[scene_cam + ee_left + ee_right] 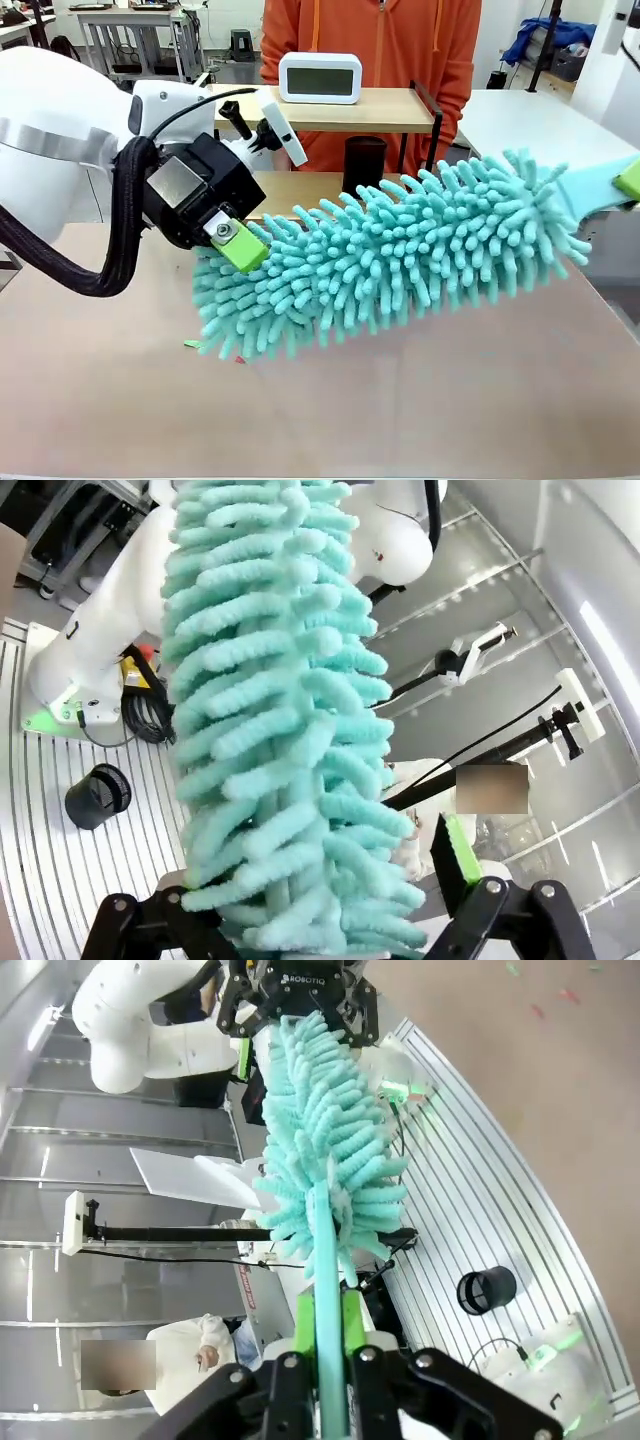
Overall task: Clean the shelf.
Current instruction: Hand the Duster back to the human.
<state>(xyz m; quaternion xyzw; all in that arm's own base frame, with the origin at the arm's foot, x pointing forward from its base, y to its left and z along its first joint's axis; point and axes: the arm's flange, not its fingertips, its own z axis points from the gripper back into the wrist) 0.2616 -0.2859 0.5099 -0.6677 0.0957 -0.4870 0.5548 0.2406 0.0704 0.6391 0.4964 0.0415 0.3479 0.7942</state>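
Duster (400, 255) is hanging across mid-frame in the front view, teal chenille head running from 8 o'clock up to 2 o'clock. I'm holding its flat teal handle (325, 1290) in the right gripper (325, 1335), jaws clamped hard on it. Left gripper (232, 243) is sitting at the head's free tip, 9 o'clock side, jaws spread as wide as they go with the fluff (280, 710) lying between the pads; I'm reading that as straddling, not gripping.

Shelf (380, 110) is standing behind the duster at 12 o'clock, by the person in orange. White clock (320, 78) is on the top board, black cylinder (364, 163) on the lower board.

My take: duster isn't touching the shelf yet. I'm planning to close the left gripper on the duster's head first, then bring the head in low along the boards, sweeping around the clock and cylinder rather than knocking them. Risk I'm watching: long head swinging on a narrow handle grip.
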